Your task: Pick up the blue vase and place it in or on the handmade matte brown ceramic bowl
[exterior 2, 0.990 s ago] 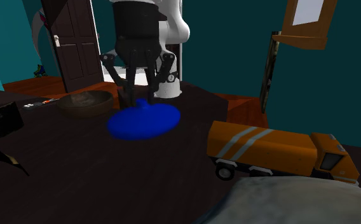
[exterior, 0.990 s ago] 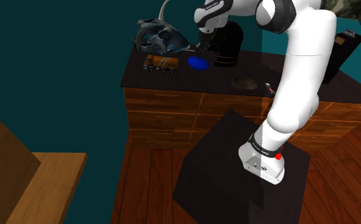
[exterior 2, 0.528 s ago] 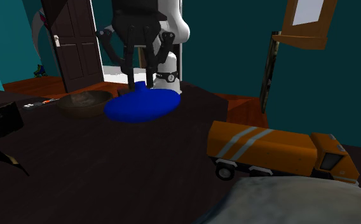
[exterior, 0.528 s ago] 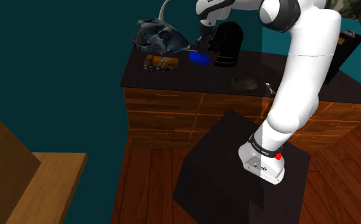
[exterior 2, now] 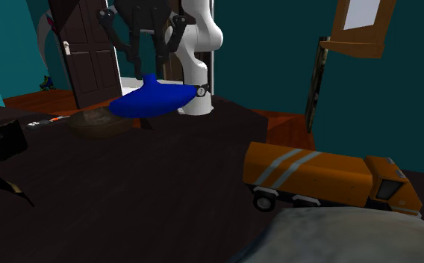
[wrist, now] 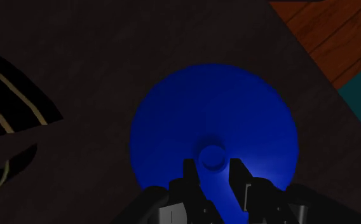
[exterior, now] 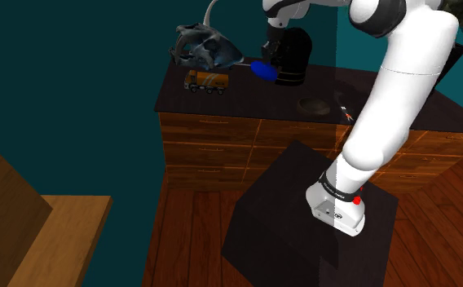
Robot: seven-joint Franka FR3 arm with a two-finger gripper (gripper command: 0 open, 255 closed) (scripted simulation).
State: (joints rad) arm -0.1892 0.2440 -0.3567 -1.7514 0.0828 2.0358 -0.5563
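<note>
The blue vase (exterior 2: 154, 99) hangs in the air above the dark bench (exterior 2: 166, 202), clear of its top. It has a wide, flattened body with a short neck pointing up. The fingers (wrist: 189, 173) of the black gripper (exterior 2: 149, 66) are clamped on that neck, one on each side. The brown bowl (exterior: 313, 105) sits on the bench apart from the vase, toward the shoulder view's right. An orange toy truck (exterior 2: 326, 179) stands on the same bench, well off toward the second exterior view's right.
</note>
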